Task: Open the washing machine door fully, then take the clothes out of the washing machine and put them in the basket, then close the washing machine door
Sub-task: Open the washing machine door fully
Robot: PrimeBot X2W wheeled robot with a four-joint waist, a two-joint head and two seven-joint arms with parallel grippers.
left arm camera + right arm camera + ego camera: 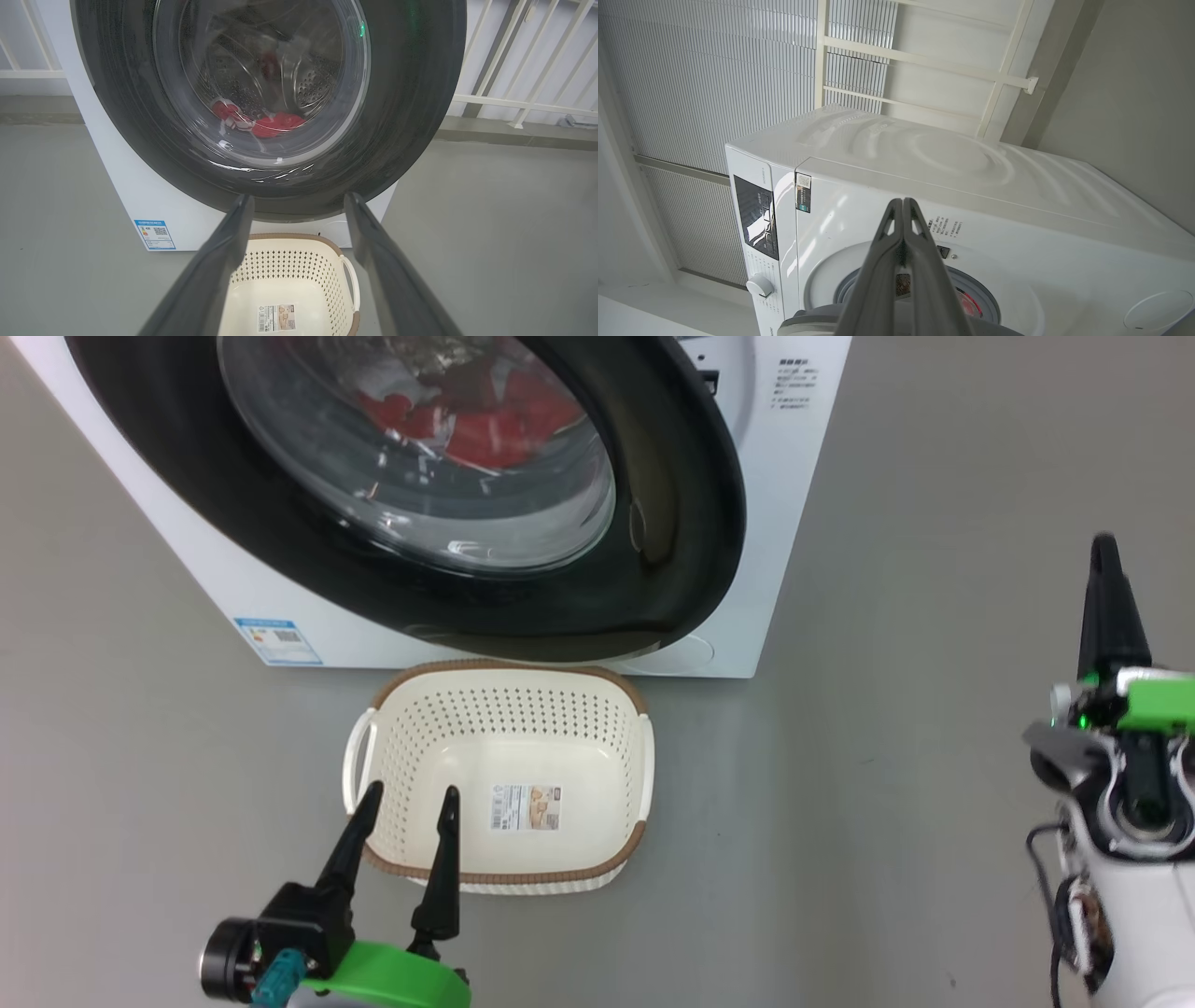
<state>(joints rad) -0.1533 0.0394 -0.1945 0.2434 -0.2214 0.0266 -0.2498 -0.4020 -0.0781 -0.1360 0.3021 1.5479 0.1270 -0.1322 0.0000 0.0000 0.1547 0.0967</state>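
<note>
Basket (504, 668) was placed at the near side of the washing machine (784, 523), below the part-open washing machine door (677, 523), to receive the clothes (504, 425) in the drum (317, 79); left gripper (411, 791) was held spread and empty, right gripper (1105, 546) closed on nothing.

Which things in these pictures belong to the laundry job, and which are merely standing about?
Belong to the job: washing machine door, clothes, washing machine, basket.
Just there: white railing, grey floor, sticker on the basket's bottom.
</note>
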